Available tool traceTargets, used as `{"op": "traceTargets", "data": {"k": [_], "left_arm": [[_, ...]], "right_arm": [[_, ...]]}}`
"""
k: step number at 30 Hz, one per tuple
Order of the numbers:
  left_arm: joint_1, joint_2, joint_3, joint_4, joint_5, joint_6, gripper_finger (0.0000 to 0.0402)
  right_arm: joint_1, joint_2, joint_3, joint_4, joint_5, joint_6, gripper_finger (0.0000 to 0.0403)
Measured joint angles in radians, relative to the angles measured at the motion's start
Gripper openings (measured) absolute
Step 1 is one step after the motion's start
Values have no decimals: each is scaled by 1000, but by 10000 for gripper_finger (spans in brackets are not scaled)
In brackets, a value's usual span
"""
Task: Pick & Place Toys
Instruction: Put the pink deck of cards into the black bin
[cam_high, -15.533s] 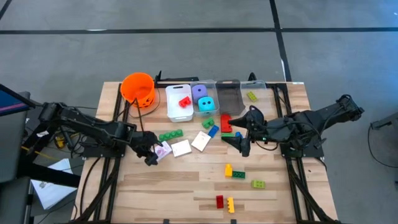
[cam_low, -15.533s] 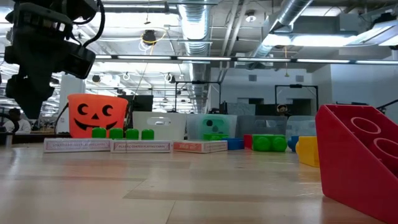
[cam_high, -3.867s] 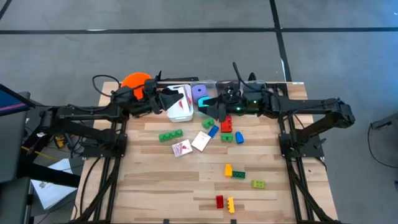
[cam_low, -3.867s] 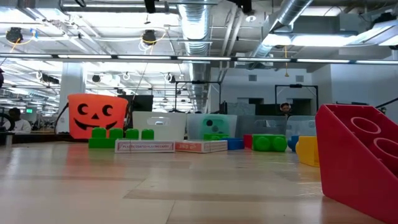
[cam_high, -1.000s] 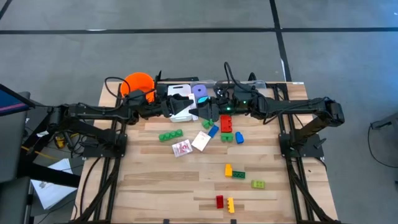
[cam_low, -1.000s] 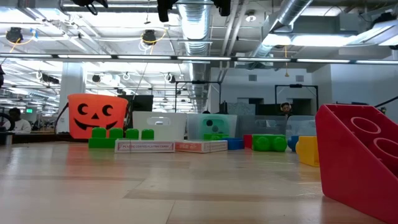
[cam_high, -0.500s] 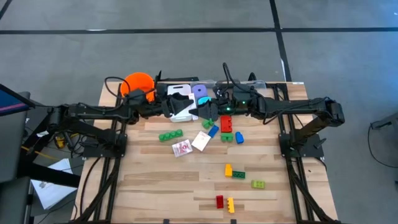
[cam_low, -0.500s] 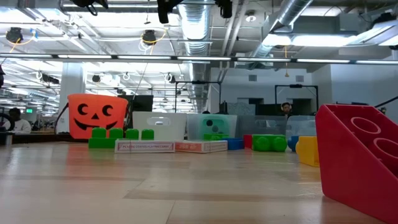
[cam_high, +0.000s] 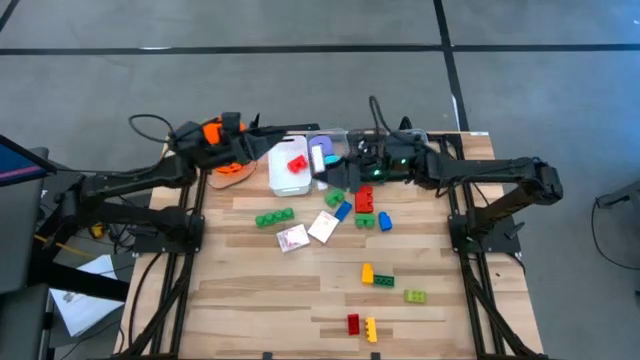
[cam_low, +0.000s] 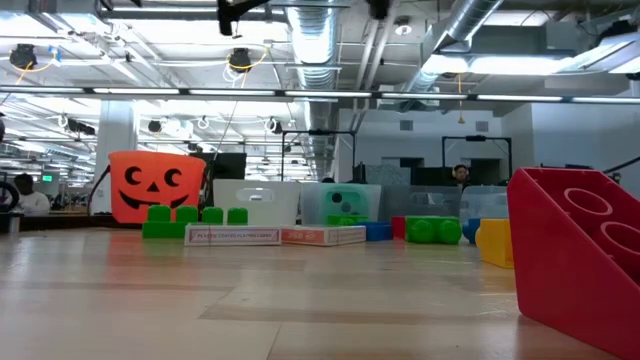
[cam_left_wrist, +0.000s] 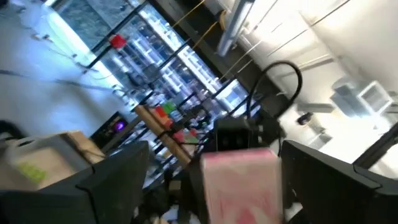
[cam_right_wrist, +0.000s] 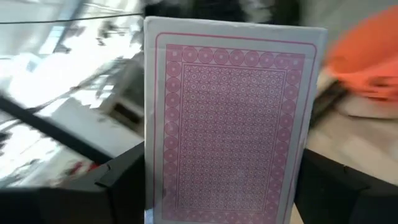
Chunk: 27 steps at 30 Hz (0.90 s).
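two claws, each pinching one card: right claw (cam_right_wrist: 217, 186) card (cam_right_wrist: 227, 118); left claw (cam_left_wrist: 205, 186) card (cam_left_wrist: 239, 183).

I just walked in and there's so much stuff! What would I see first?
Probably the two robot arms stretched over the far edge of the table: the right gripper holds up a big red-and-white card, and the left gripper grips a pinkish card too. Next, the orange bucket with its pumpkin face, and the huge red brick close to the low camera.
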Motion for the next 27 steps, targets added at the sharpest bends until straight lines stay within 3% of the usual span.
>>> {"op": "traceTargets", "data": {"k": [7,15,19,27], "left_arm": [[26,-104,0,-155,1,50,352],[25,-84,0,-168,5,49,350],[20,-58,0,-167,5,26,346],[17,-1,0,-168,5,-59,344]], "right_arm": [[-110,-152,-1,-420,93,-40,307],[-279,-202,-1,-842,155,-48,307],[-349,-152,-3,-927,151,-86,307],[-410,-21,-2,-913,143,-130,309]]}}
